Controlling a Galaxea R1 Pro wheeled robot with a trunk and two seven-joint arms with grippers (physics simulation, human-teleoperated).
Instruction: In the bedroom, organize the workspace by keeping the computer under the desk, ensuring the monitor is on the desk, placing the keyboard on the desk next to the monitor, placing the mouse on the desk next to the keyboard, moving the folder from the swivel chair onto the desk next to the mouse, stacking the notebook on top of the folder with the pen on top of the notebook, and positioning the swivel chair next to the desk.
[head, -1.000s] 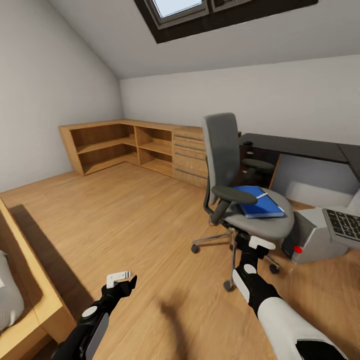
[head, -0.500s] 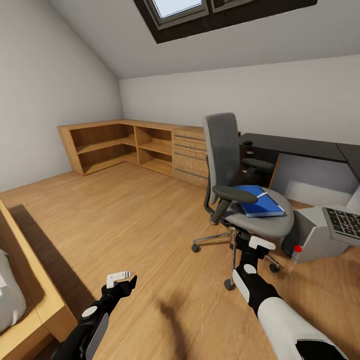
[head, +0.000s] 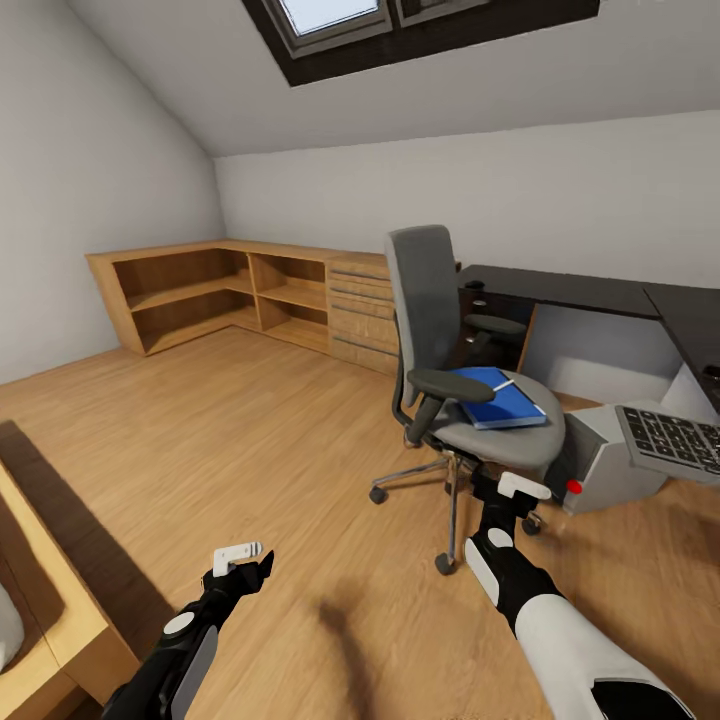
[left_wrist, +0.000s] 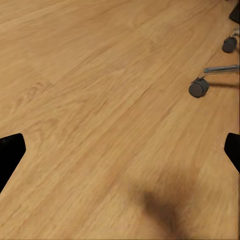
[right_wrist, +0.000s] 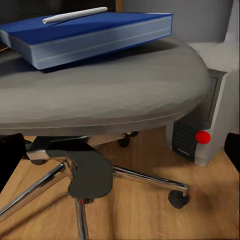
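Both grippers empty, seemingly open | folder (head: 497, 397); pen (right_wrist: 75, 15) on swivel chair (head: 455, 380)

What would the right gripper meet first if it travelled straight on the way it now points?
Most likely the front edge of the grey upholstered seat of the swivel chair, just below the flat blue folder; depth is uncertain, so the right gripper might pass slightly under.

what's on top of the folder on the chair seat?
A thin white pen lies on the blue folder, which rests on the swivel chair seat. No notebook is visible on it; whatever lies under the folder is hidden.
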